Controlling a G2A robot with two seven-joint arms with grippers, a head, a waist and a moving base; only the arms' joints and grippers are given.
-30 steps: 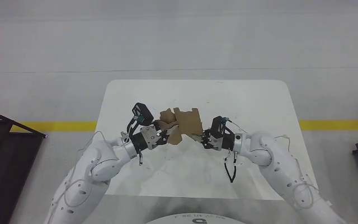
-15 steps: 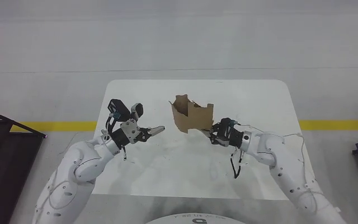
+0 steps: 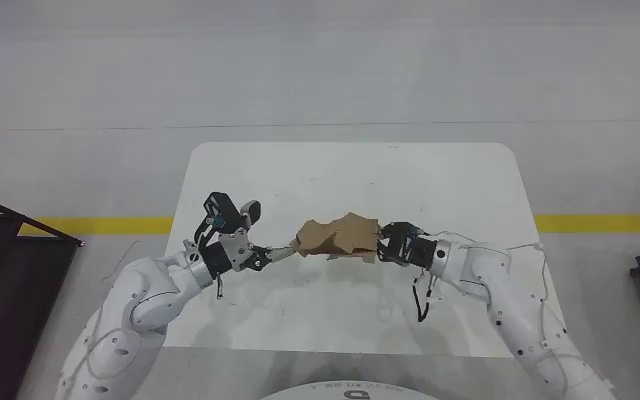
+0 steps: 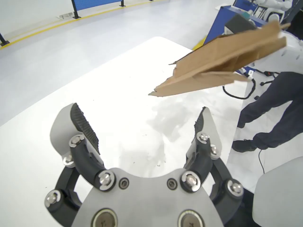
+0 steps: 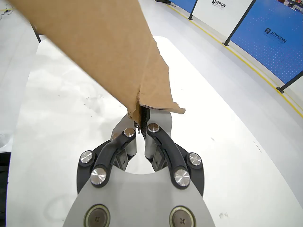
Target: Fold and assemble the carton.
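A flattened, partly folded brown carton (image 3: 338, 238) is held above the middle of the white table (image 3: 450, 180), its long side lying left to right. It is gripped at its right end by the right gripper (image 3: 383, 247). In the right wrist view the two fingers (image 5: 144, 115) are seen pressed together on a ragged corner of the cardboard, with a broad panel rising away from them. The carton is carried clear of the tabletop, as the left wrist view shows, and its layered panels taper to a torn point at the left end. Just to the left of that point the left gripper (image 3: 283, 250) is held low over the table and aimed at the carton. Its fingers are spread wide apart, its ridged black pads (image 4: 82, 126) are bare, and nothing is held between them. From above, one fingertip appears to reach the carton's left edge, though contact cannot be confirmed; in the left wrist view the cardboard is seen ahead of the fingers and apart from them. Faint scuff marks (image 4: 163, 116) are visible on the tabletop beneath the carton. A yellow line (image 3: 100, 226) is painted across the grey floor on both sides of the table.
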